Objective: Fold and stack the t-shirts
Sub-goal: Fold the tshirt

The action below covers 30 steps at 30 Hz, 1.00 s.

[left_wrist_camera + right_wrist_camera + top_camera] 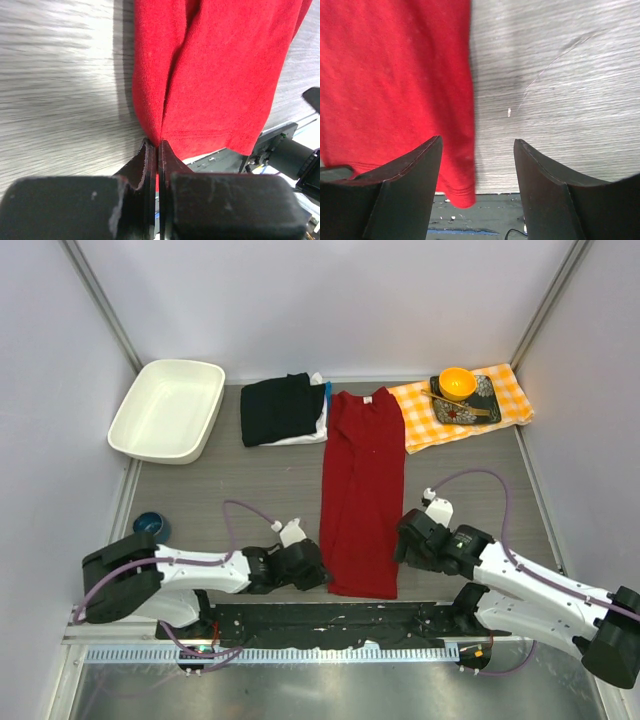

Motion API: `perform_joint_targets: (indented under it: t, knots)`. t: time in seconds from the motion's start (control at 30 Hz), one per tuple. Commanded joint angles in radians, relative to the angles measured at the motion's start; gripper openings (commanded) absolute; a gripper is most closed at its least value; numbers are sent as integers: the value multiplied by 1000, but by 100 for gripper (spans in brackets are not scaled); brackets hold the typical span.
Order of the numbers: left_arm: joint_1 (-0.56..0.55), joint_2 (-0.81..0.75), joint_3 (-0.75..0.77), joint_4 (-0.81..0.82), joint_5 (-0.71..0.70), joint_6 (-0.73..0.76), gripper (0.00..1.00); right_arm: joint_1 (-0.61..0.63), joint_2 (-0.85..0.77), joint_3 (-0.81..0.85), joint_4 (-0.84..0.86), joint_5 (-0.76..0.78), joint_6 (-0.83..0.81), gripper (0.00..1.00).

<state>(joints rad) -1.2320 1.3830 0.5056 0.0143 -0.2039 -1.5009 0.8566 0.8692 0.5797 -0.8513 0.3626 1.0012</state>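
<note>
**While left gripper nips red shirt, right one stands apart**

Where the left gripper (pixel 158 143) meets the cloth, its fingers are pressed together with a sliver of red caught between them. It is clamped on the left edge of the red shirt (pixel 220 75), close to the hem. A crease runs up the cloth from the fingertips. From above, this gripper (pixel 322 578) sits at the shirt's near left corner, its arm stretched low across the counter (pixel 250 480).

The right gripper (pixel 477 140) has its jaws apart and holds nothing. It straddles the shirt's right edge near the hem, one finger over red cloth (pixel 395 75) and the other over bare counter. From above it (pixel 405 540) sits just beside the shirt's near right side.

The red shirt (pixel 362 490) lies lengthwise in the middle of the counter, collar at the far end, hem toward the arms, sleeves folded in. A folded black shirt (pixel 280 408) lies just to the left of the collar, on a white shirt (pixel 305 436) that shows along its edge. To the right of the collar is a checked cloth (pixel 505 390) carrying a dark plate (pixel 470 412) and an orange bowl (pixel 457 382). A white tub (pixel 168 410) sits at the far left.
</note>
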Motion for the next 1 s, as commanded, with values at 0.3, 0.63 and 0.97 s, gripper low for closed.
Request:
perform_joint_targets:
  t: [0.3, 0.63, 0.97]
  knots:
    - [71, -87, -42, -113, -26, 84, 0, 7, -64, -191, 268, -347, 120, 63]
    - [71, 21, -50, 16, 32, 82, 0, 5, -191, -225, 267, -412, 191, 62]
    - [71, -5, -67, 6, 17, 87, 0, 10, -200, -268, 239, -419, 209, 60]
